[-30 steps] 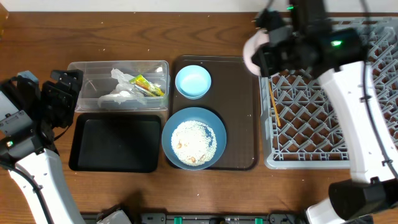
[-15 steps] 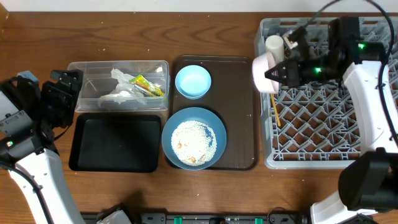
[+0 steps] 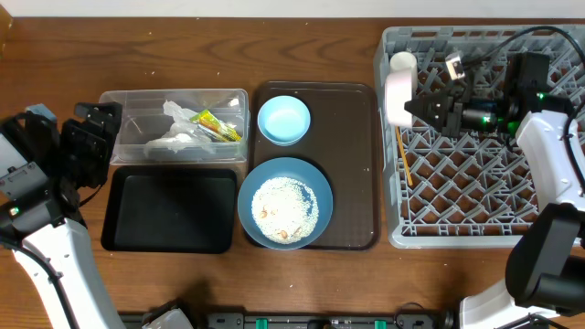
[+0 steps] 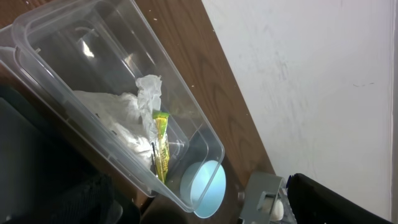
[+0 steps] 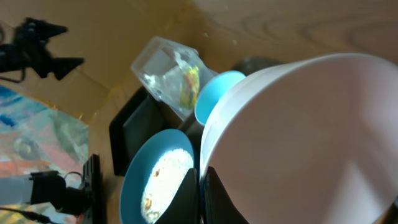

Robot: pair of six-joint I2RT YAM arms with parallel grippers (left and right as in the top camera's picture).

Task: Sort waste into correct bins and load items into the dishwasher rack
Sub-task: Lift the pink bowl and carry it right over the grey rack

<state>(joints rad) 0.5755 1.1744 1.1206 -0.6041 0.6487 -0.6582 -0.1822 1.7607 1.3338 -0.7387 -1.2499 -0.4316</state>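
My right gripper [image 3: 419,103] is shut on the rim of the small pink bowl [image 3: 398,99], which stands tilted on edge over the left side of the dishwasher rack [image 3: 457,206]. In the right wrist view the pink bowl [image 5: 298,137] fills the right half of the frame, its rim pinched between my fingers [image 5: 188,193]. A white cup [image 3: 402,62] and wooden chopsticks [image 3: 402,157] lie in the rack. The large blue bowl [image 3: 285,202] holds rice scraps beside the small light blue bowl [image 3: 283,120]. The clear tub [image 3: 137,123] holds a napkin [image 4: 121,118] and wrapper [image 4: 160,143]. My left gripper [image 3: 94,137] is open, left of the tub.
Both blue bowls sit on a dark brown serving tray [image 3: 355,183] between the bins and the rack. A shallow black tray [image 3: 169,210] lies in front of the clear tub. The rack's upright pegs surround the cup and chopsticks.
My right arm has swung right and drawn back over the rack, carrying the pink bowl from the tray's far corner to the rack's left side. The left arm has not moved.
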